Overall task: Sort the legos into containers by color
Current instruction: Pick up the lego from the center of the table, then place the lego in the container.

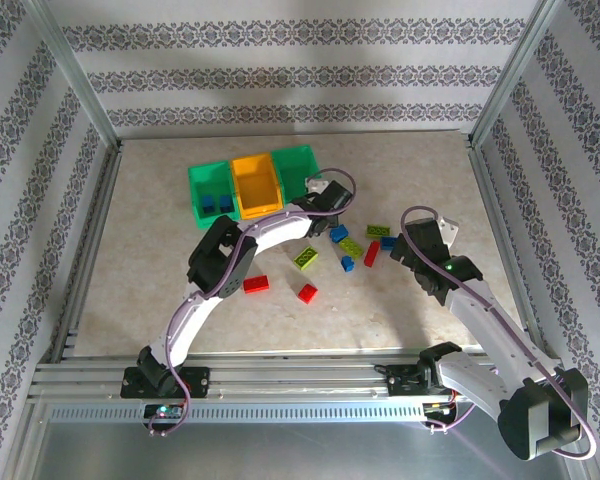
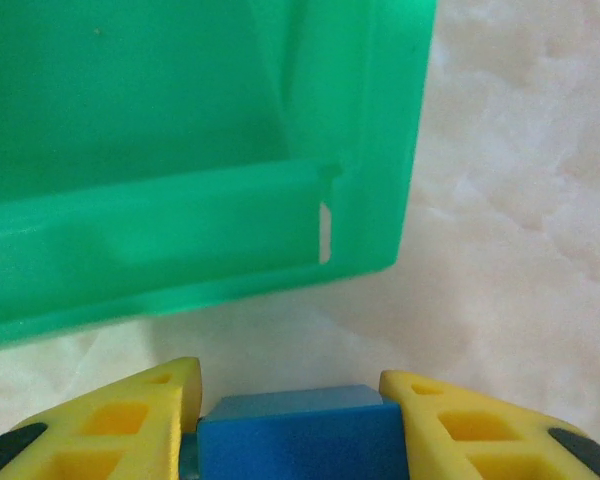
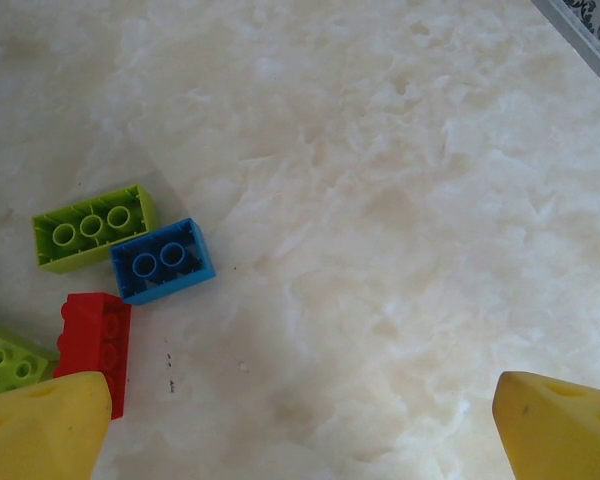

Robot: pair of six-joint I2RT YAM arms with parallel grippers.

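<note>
My left gripper [image 2: 292, 425] is shut on a blue lego [image 2: 298, 440], held between its yellow fingers just in front of the right green container [image 2: 200, 150]. In the top view this container [image 1: 295, 168] stands next to the orange-yellow one [image 1: 257, 185] and the left green one [image 1: 202, 188], which holds blue legos [image 1: 217, 203]. My right gripper [image 3: 305, 430] hangs open over bare table. To its left lie a lime lego [image 3: 92, 226], a blue lego [image 3: 162, 260] and a red lego [image 3: 97, 345].
Loose legos are scattered mid-table: two red ones [image 1: 256, 284] [image 1: 307, 292], a lime one [image 1: 305, 258], and a mixed cluster [image 1: 360, 245] between the two arms. Metal frame rails [image 1: 280, 375] border the table, with patterned walls behind them.
</note>
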